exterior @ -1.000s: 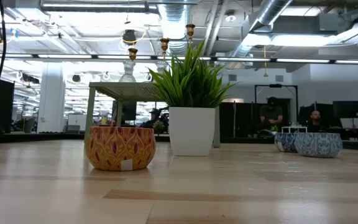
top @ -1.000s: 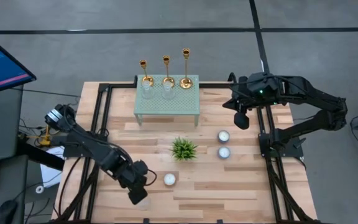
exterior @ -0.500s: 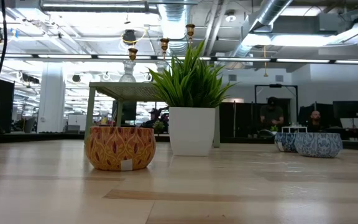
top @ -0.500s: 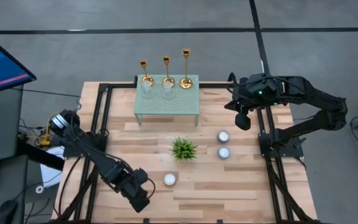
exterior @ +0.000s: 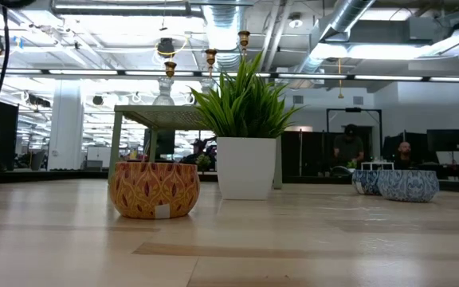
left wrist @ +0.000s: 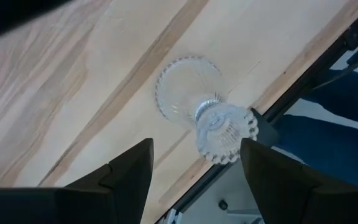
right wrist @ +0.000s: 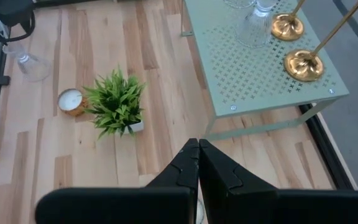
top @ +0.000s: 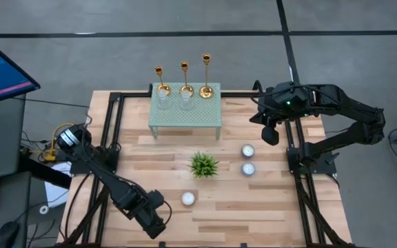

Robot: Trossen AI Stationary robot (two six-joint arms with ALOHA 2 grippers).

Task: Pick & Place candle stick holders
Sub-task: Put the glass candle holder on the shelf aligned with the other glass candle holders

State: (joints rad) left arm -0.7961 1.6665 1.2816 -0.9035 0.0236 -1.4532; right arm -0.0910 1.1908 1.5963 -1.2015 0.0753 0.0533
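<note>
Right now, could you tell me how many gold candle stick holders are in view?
3, all upright along the far edge of the green stand: the left candle stick holder, the middle candle stick holder and the right candle stick holder. None appears hidden.

the left arm is reaching toward six o'clock, its left gripper [top: 154,225] hanging with fingers [left wrist: 126,171] spread apart. the right arm is folding in from three o'clock, its right gripper [top: 270,132] pressing its fingertips [right wrist: 190,163] together.

My left end effector [top: 156,226] has come down near the counter's [top: 253,207] near edge, over the glass holder [left wrist: 207,118].
</note>
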